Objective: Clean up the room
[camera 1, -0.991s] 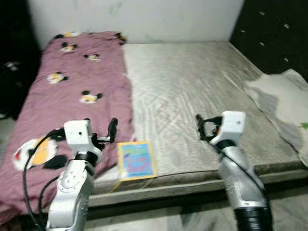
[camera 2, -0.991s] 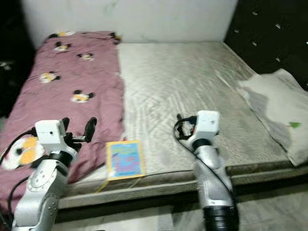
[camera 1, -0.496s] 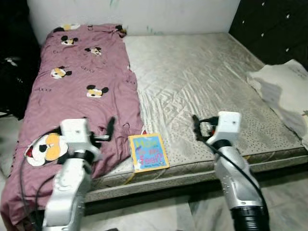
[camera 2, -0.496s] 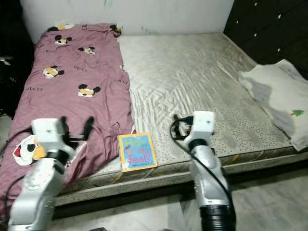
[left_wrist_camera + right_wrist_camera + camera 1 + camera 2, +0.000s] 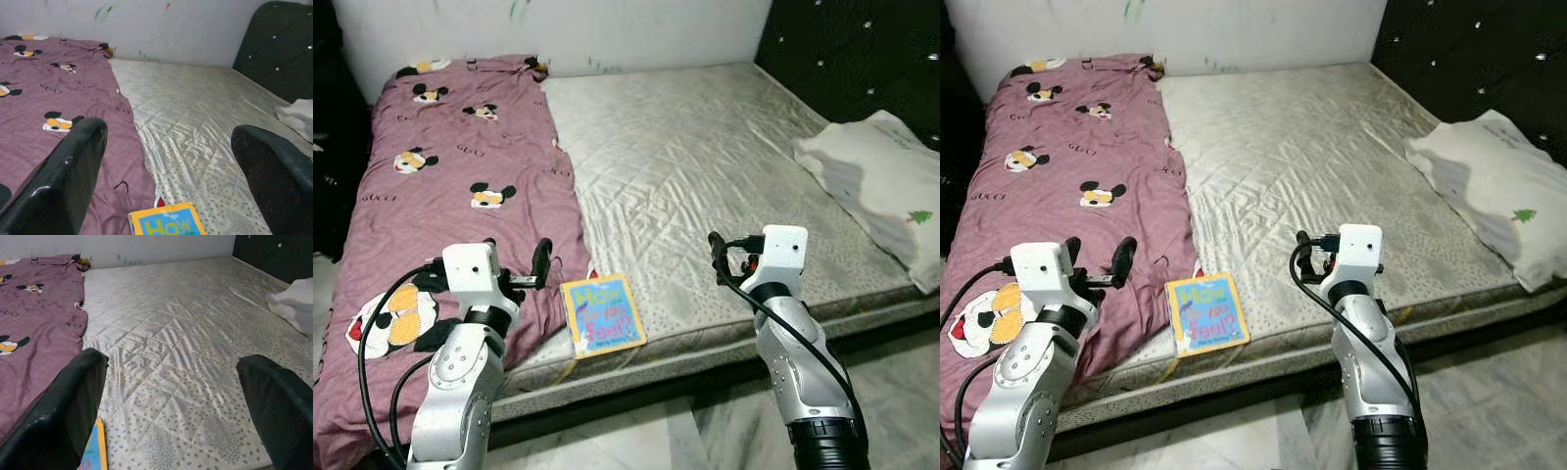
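While both the left gripper (image 5: 516,266) and the right gripper (image 5: 728,257) are held with fingers spread apart and empty above the bed (image 5: 705,176), the book (image 5: 602,314), lying flat at the mattress edge between them, is judged light, stiff and best pinched by its overhanging near edge.

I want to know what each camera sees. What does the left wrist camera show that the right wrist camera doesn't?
The left wrist view alone shows the word "How" on the book's cover, and the left gripper, open. The right wrist view alone shows the right gripper, open, with just the book's edge. Both show the purple blanket, the bare mattress, the white pillow and the wall.
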Robot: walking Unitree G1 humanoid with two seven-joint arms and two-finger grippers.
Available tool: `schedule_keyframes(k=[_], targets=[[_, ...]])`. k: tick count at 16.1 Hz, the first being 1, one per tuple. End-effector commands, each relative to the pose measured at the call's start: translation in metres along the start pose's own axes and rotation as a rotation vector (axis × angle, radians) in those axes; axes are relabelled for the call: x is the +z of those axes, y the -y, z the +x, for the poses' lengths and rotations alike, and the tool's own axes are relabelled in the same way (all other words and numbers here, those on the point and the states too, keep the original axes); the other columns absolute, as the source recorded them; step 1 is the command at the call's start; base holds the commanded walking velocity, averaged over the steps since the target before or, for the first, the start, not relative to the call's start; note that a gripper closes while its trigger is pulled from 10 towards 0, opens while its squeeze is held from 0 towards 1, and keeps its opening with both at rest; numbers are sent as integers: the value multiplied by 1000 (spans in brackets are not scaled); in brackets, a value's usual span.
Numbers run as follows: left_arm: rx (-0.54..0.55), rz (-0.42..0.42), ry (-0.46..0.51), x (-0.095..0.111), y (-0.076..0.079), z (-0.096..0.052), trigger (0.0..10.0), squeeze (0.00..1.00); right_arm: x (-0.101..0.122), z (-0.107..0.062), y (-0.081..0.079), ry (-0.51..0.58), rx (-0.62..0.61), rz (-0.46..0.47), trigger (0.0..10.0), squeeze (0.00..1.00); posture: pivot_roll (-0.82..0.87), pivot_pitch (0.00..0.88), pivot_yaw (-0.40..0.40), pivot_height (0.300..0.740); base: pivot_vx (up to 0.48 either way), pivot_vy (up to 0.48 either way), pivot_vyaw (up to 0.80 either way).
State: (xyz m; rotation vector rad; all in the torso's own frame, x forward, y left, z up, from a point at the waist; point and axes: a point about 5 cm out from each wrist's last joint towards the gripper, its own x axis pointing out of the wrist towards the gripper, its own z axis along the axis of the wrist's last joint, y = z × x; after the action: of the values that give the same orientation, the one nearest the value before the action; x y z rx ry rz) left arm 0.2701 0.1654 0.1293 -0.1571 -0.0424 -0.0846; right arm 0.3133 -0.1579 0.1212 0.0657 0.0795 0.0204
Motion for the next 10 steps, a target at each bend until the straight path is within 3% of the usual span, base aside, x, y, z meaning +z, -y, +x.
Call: schedule_keyframes(k=[1, 6, 10], targets=[[-2, 7, 3, 1, -1, 0, 10000, 0, 3, 1, -2, 9, 8, -3, 10000, 0, -49, 79, -21, 740, 296, 0, 0], [-1, 12, -2, 1, -2, 1, 10000, 0, 3, 2, -1, 9, 7, -1, 10000, 0, -48, 78, -21, 740, 289, 0, 0], [0, 14, -7, 0, -2, 1, 10000, 0, 3, 2, -2, 8, 8, 1, 10000, 0, -48, 78, -20, 740, 0, 0, 0]])
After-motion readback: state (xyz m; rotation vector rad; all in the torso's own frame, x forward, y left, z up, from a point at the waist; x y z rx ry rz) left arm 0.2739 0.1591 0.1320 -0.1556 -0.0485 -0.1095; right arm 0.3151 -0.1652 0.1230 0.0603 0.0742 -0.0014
